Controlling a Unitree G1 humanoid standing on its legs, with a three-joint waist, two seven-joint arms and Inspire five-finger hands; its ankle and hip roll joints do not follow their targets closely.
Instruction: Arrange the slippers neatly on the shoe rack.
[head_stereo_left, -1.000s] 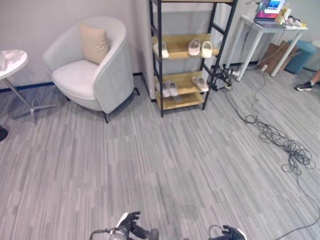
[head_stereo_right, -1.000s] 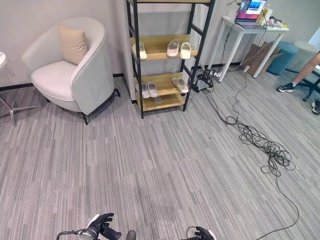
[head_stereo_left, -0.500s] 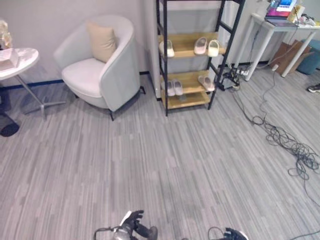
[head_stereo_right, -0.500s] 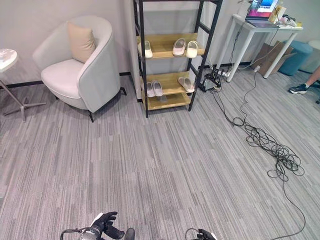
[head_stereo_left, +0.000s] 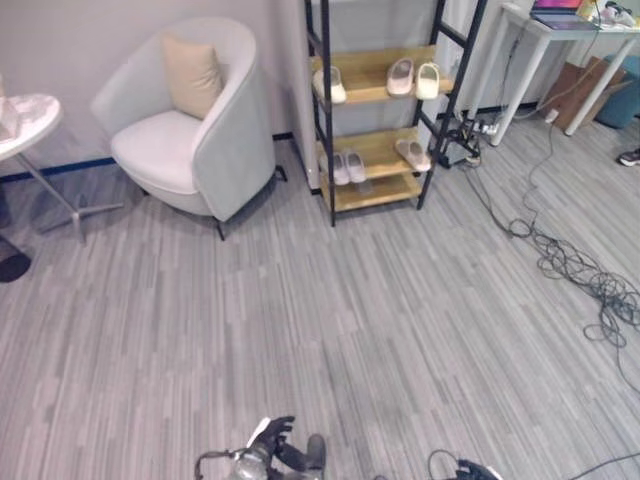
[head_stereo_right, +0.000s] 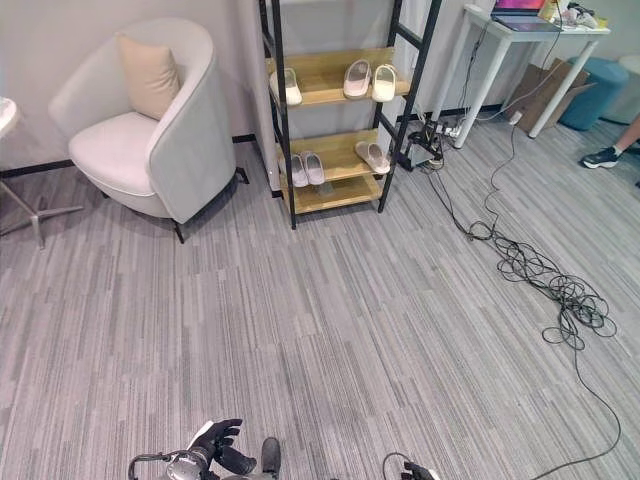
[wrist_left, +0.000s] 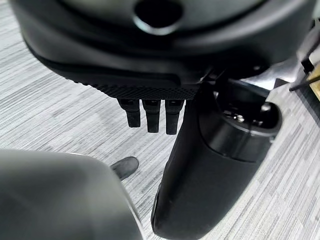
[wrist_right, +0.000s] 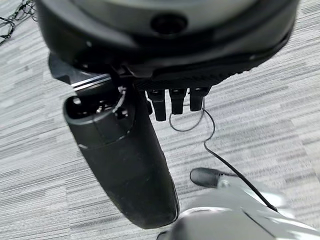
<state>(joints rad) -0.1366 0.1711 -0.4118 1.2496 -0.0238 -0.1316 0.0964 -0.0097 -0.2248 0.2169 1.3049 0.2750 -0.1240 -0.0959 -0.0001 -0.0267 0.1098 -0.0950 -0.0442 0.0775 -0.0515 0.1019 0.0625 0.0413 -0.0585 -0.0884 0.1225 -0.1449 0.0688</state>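
The slippers are sitting on the shoe rack (head_stereo_left: 378, 110): on the upper shelf a single slipper (head_stereo_left: 331, 85) is lying near the left edge and a pair (head_stereo_left: 414, 78) is resting side by side toward the right edge; on the lower shelf a pair (head_stereo_left: 346, 167) is sitting at the left and one slipper (head_stereo_left: 411, 153) is lying angled near the right edge. Compared with a moment ago the whole scene is sliding in the frame while the slippers are keeping their places on the shelves, so the head camera is moving, not the footwear. The rack is standing well apart from the robot, so I judge it is not yet within reach and no arranging is under way. The armchair (head_stereo_left: 190, 130) is sitting beside the rack. The left hand (head_stereo_left: 272, 452) and right hand (head_stereo_right: 412, 471) are hanging low, fingers straight and holding nothing.
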